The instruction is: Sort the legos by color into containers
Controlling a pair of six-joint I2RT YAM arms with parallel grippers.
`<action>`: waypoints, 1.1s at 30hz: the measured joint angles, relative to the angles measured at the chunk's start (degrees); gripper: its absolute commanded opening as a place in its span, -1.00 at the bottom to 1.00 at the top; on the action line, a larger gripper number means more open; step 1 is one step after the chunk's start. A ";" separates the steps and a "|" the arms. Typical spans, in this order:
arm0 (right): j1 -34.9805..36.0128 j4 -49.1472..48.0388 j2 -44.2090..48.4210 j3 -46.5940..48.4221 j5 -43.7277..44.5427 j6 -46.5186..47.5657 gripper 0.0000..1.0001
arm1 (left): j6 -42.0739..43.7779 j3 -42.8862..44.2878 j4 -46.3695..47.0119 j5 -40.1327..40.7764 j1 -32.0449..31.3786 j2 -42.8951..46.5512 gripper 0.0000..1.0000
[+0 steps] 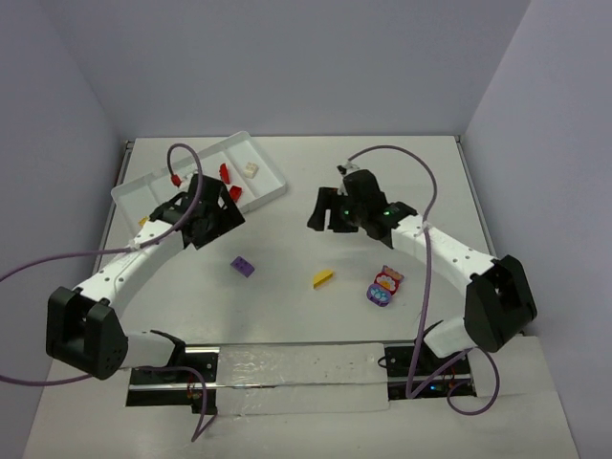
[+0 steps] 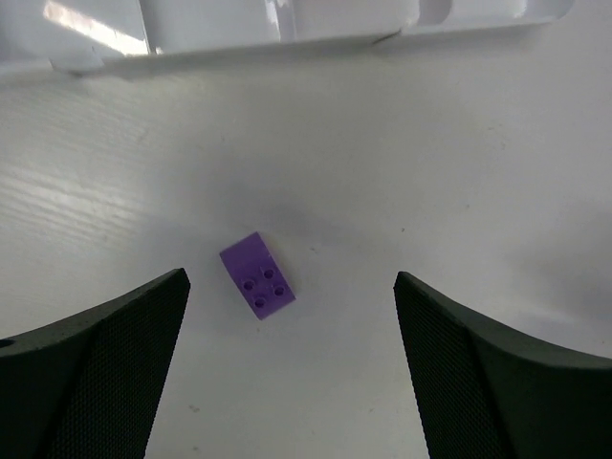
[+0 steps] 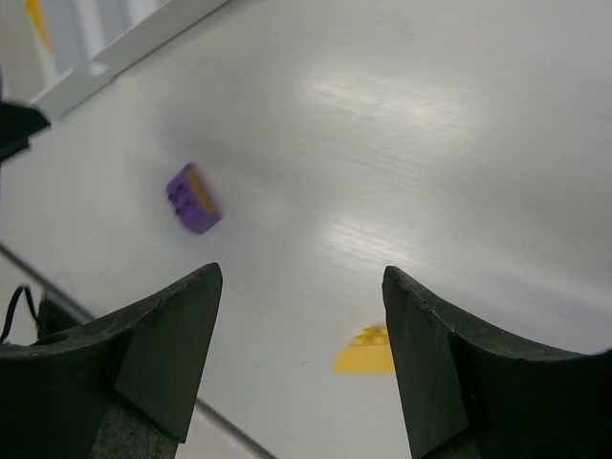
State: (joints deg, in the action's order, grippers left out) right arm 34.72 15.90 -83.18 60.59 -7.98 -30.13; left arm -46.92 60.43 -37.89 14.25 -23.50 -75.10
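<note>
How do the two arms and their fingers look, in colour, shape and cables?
The left arm and the right arm each have white tube-like links joined by bulky black joints. A thin purple cable loops along each arm. The left gripper and right gripper are black; their fingers are broad tapering wedges with a fine mesh texture.

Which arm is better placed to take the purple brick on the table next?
Left. In its wrist view the purple brick lies framed between the open fingers of the left gripper, with the tray just beyond. The right gripper, also open, has the yellow brick nearer.
</note>
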 measured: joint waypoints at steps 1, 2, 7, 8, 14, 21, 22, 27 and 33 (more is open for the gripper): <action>-1.92 -0.01 1.11 -1.23 0.33 0.00 0.52 | -2.15 -0.44 -0.19 0.39 -0.83 -0.97 0.99; -3.53 0.07 2.00 -2.44 0.69 0.01 0.52 | -4.49 -1.12 -0.49 0.78 -1.81 -2.02 0.99; -4.27 1.48 2.71 -4.13 0.66 0.78 0.52 | -15.26 -2.87 -3.38 2.25 -5.68 -7.75 0.97; -4.17 1.48 2.75 -4.13 0.50 0.95 0.52 | -16.74 -2.93 -3.63 2.37 -5.91 -8.61 0.95; -3.98 1.58 2.83 -4.17 0.04 1.72 0.52 | -22.28 -5.22 -1.86 2.52 -6.44 -9.86 0.78; -3.95 1.73 2.83 -4.17 -0.40 2.37 0.52 | -23.83 -6.42 0.10 2.52 -6.83 -14.94 0.56; -3.95 1.73 2.83 -4.17 -0.42 2.40 0.52 | -23.88 -6.39 0.32 2.52 -6.83 -15.58 0.54; -3.95 1.73 2.83 -4.17 -0.42 2.60 0.52 | -24.40 -6.39 0.89 2.69 -6.85 -18.50 0.34; -3.95 1.72 2.83 -4.19 -0.42 2.60 0.51 | -24.22 -6.35 1.15 3.34 -6.85 -19.03 -0.47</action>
State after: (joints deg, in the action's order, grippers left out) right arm 30.76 17.62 -80.36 56.40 -8.40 -27.53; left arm -71.15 54.08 -36.75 17.59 -30.35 -94.13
